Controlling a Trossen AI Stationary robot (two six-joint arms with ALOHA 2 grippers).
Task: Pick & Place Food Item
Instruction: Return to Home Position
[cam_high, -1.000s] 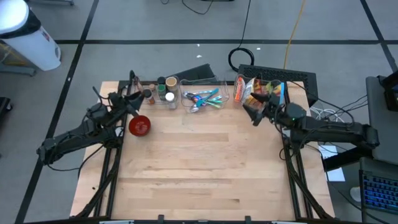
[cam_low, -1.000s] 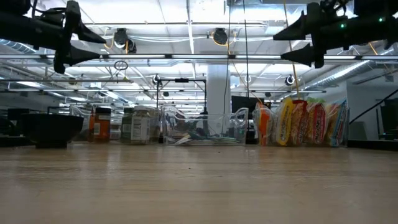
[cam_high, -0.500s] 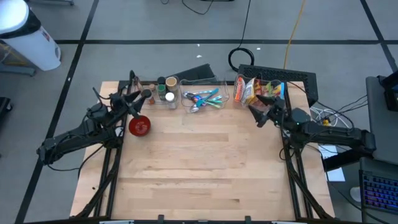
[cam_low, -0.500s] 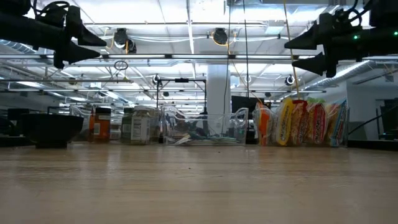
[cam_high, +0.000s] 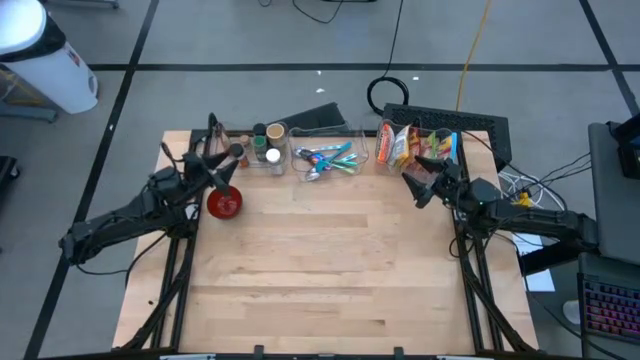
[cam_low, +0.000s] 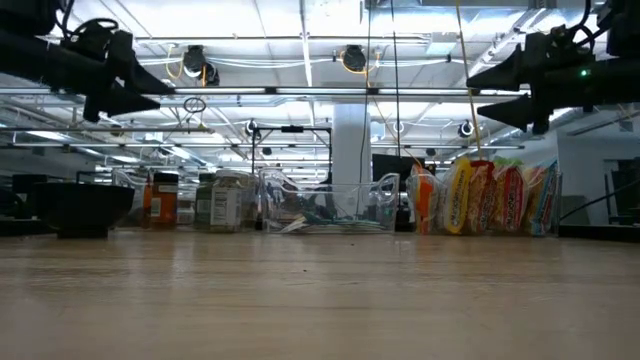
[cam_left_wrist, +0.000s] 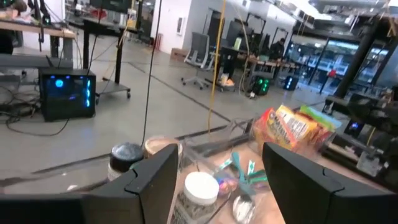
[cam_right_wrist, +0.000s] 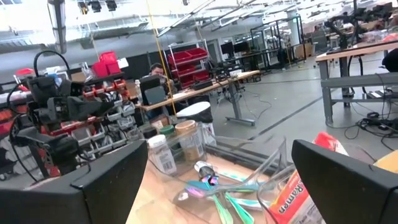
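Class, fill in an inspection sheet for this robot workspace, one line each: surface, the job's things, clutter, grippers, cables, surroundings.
Surface: wooden table; nothing seen on its near half.
Job's things: seasoning bottles in the left bin; noodle packs in the right bin.
Clutter: red bowl near the left bin; coloured cutlery in the middle bin.
Grippers: left gripper hangs high by the bowl, fingers open, empty; right gripper hangs high by the noodle packs, fingers open, empty.
Cables: black coil and yellow cable on the floor beyond the table; loose wires off its right edge.
Surroundings: white cylinder far left; laptop at right.
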